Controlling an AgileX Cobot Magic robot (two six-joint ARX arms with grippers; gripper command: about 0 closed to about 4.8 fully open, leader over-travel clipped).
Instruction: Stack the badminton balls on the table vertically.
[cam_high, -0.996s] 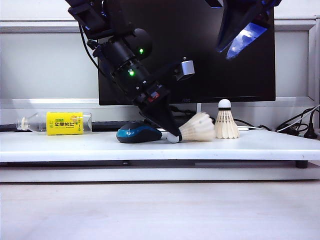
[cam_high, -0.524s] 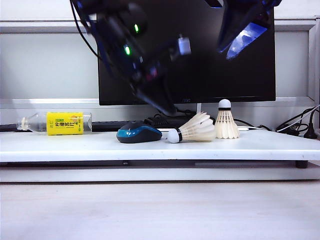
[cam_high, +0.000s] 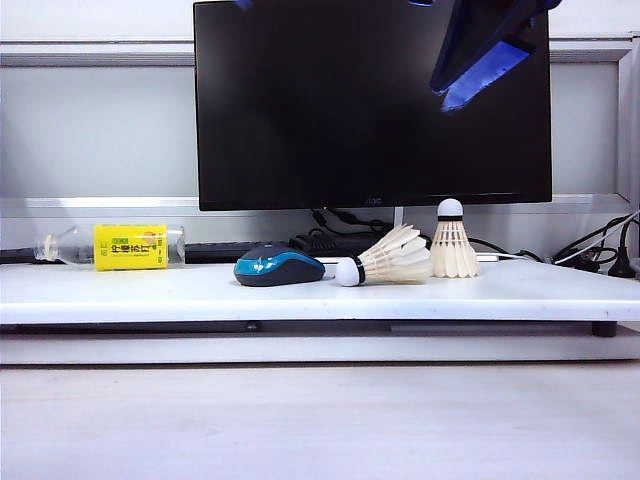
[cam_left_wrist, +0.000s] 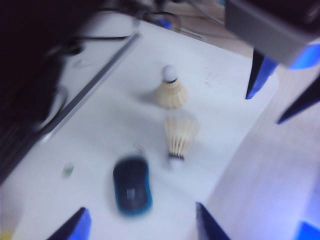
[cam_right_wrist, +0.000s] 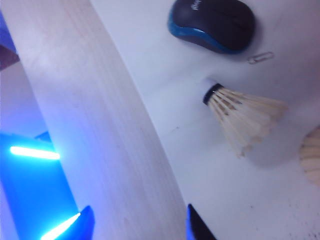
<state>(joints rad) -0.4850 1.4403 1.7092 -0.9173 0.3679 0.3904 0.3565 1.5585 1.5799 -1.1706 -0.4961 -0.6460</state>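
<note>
Now we see both badminton balls mid-table (cam_high: 120, 290): lying shuttlecock (cam_high: 385, 262) beside mouse (cam_high: 278, 268), upright shuttlecock (cam_high: 453, 241) just apart from its skirt. Left gripper (cam_left_wrist: 140, 225) and right gripper (cam_right_wrist: 137, 222) high above, jaws part open, empty. Front edge strip bare.

Two feather shuttlecocks (cam_high: 385, 263) (cam_high: 452, 243), one blue-black computer mouse (cam_high: 277, 268), one yellow-labelled plastic bottle (cam_high: 112, 246), one black monitor (cam_high: 372, 100), one paperclip (cam_right_wrist: 261, 57), one white table (cam_high: 300, 295), two grippers (cam_left_wrist: 140, 227) (cam_right_wrist: 140, 222)

table (cam_high: 150, 290): white | mouse (cam_high: 278, 268); lying shuttlecock (cam_high: 388, 260); upright shuttlecock (cam_high: 452, 242); bottle (cam_high: 115, 246); paperclip (cam_right_wrist: 261, 58)
</note>
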